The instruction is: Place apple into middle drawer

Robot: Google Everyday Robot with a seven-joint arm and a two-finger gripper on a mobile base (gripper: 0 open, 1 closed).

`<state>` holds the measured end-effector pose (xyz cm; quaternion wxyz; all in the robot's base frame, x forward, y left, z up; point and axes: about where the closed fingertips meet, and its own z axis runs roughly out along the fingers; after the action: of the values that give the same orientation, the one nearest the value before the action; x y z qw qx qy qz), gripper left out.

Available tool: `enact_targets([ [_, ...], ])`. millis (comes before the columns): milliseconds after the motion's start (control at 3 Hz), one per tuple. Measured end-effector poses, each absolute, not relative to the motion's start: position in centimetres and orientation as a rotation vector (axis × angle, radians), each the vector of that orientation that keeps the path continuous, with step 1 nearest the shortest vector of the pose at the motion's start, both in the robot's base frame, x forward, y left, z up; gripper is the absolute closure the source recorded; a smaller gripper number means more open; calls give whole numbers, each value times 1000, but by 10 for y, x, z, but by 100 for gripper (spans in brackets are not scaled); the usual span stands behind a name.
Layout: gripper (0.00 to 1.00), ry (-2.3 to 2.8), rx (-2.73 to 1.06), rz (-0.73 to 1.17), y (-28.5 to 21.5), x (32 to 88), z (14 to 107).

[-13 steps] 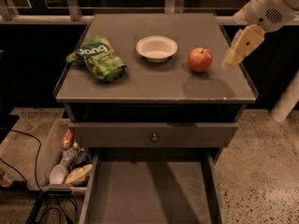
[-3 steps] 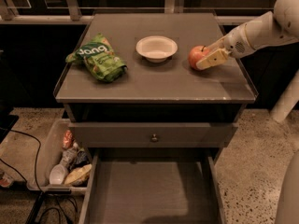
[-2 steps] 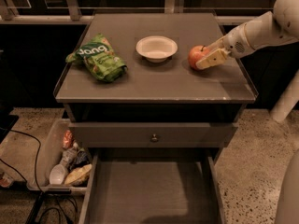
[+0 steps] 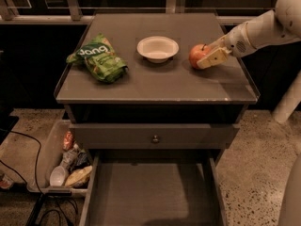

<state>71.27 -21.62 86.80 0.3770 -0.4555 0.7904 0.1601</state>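
Observation:
The red apple (image 4: pixel 194 55) rests on the cabinet top (image 4: pixel 155 81), right of the white bowl (image 4: pixel 157 48). My gripper (image 4: pixel 203 55) reaches in from the right at the end of the white arm. It is shut on the apple, with the cream near finger (image 4: pixel 211 58) against its front right side. The apple still sits on the top. The middle drawer (image 4: pixel 150 192) is pulled open below, with a bare grey floor.
A green snack bag (image 4: pixel 98 58) lies on the left of the cabinet top. A closed drawer front with a round knob (image 4: pixel 155 138) sits above the open drawer. A bin of packets (image 4: pixel 66 166) and cables lie on the floor at the left.
Since 4.3 s ago my gripper has moved left from the cabinet's right edge onto the apple. Over the last second nothing has visibly moved.

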Motion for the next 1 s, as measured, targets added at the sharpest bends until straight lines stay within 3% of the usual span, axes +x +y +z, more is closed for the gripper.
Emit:
enact_targets([
  [333,100,1975,-1172,418,-219,695,886],
  [1000,100,1789,-1202,495,-241,607,925],
])
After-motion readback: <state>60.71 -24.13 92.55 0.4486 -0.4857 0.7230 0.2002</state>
